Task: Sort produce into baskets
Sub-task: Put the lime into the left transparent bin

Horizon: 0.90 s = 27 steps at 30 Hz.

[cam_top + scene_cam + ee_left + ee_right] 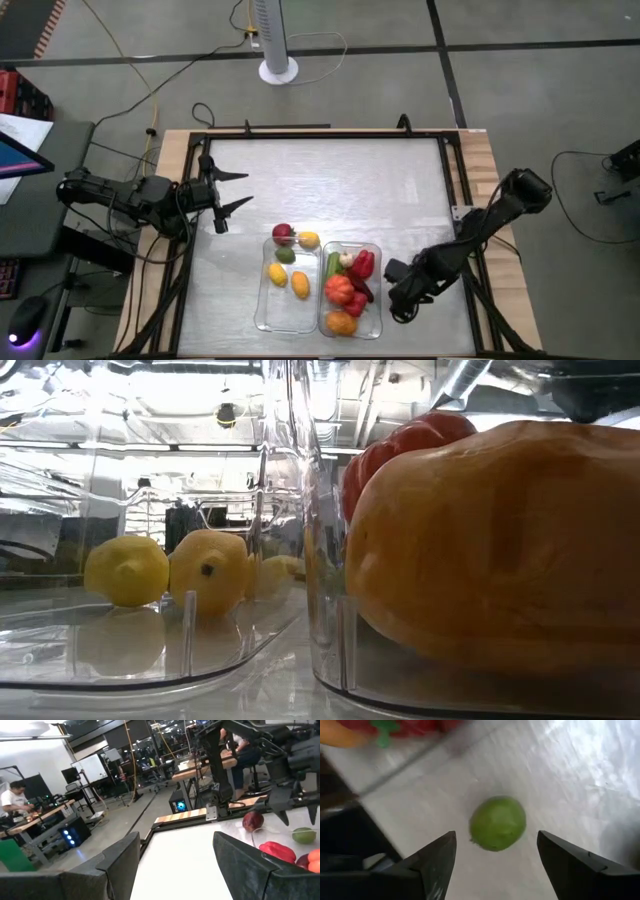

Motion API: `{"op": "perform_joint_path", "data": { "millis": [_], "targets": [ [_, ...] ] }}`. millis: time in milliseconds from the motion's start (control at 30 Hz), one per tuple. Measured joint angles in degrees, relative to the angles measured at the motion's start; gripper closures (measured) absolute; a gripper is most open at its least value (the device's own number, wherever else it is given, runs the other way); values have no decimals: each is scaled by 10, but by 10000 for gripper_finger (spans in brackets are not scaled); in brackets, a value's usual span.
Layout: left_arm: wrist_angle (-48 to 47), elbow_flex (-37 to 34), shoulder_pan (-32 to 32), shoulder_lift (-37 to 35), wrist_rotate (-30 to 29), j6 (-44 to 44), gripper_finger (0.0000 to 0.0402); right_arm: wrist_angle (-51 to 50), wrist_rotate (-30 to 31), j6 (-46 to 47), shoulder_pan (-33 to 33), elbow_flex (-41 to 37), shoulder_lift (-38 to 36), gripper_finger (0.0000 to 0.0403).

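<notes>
Low view shows an orange fruit (490,550) close up inside a clear basket (325,610); lemons (127,570) lie in the second basket (150,660). On the silver table (330,190), the right gripper (495,855) is spread around a green lime (498,823). The left gripper (232,190) waits released. Behind are desks and a person (12,800).

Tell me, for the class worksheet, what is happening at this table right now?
Two dark robot arms are sorting toy produce into two clear plastic trays. The left tray holds yellow and orange pieces; the right tray holds red peppers, a tomato and an orange piece. The right gripper hangs open over a round green fruit lying loose on the table beside the right tray. The left gripper waits open at the table's left side.
</notes>
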Motion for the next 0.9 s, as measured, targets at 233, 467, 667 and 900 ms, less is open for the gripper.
{"op": "perform_joint_path", "data": {
  "millis": [233, 467, 667, 900],
  "targets": [
    [0, 0, 0, 0, -18, 10, 162, 1, -21, -39, 7, 10, 76, 101],
    [-5, 0, 0, 0, -20, 10, 162, -9, -23, -64, 3, 18, 114, 101],
    [-9, 0, 0, 0, -19, 10, 162, -18, -13, -78, -3, 17, 113, 105],
    [-11, 0, 0, 0, -19, 10, 162, -19, -7, -93, -3, 17, 115, 150]
  ]
}}
